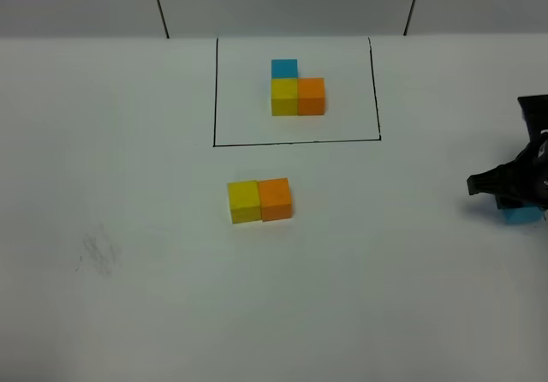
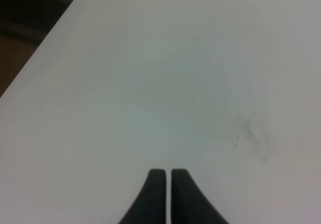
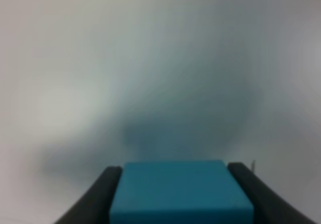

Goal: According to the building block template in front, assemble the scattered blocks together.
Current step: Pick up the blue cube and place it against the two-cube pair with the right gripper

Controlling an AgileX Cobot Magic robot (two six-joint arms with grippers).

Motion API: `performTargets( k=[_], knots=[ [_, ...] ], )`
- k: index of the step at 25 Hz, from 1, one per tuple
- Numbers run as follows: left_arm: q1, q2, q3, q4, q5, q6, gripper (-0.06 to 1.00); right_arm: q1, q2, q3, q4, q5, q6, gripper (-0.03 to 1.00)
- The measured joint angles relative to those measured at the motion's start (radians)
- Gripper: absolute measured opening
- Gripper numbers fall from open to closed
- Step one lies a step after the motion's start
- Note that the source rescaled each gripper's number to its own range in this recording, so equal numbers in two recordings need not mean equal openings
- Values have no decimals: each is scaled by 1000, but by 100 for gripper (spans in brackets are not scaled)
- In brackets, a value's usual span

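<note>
— Scattered blocks (image 1: 253,202): how far along are they? Start at the arms.

— The right hand (image 3: 175,170) is clamped on the blue cube (image 3: 180,194). Its dark fingers (image 3: 108,189) lie against two opposite sides of the cube. This is close to the right edge of the surface (image 1: 128,185), about halfway along it. I cannot tell whether the cube is lifted or sitting on the surface.

— And the other arm?

— The left hand (image 2: 167,173) has its fingers together with nothing between them. It sits over a bare stretch of the surface and takes no part.

— What about the other two cubes?

— The yellow cube (image 1: 244,201) and the orange cube (image 1: 276,199) sit side by side near the middle of the surface, touching. Yellow is towards the left edge and orange towards the right.

— Does that match the model?

— It looks so. The building block template (image 1: 297,91) stands towards the far edge, inside the black drawn frame (image 1: 295,141). There, too, yellow and orange are in a row, and blue sits against yellow's far side.

— So what remains?

— I'd say two of the three blocks are placed. The blue cube is well apart from the pair. It has to be carried across, set against the yellow cube's far face, squared up and released.
</note>
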Motion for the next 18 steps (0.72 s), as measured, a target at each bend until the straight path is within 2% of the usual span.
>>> performTargets(
  k=[6, 13, 18],
  knots=[
    [0, 0, 0, 0, 0, 0, 1, 34, -135, -111, 39, 141, -58, 52],
    [0, 0, 0, 0, 0, 0, 1, 149, -229, -281, 58, 326, -86, 52],
    [0, 0, 0, 0, 0, 0, 1, 247, -246, -385, 61, 372, -88, 52]
  ],
)
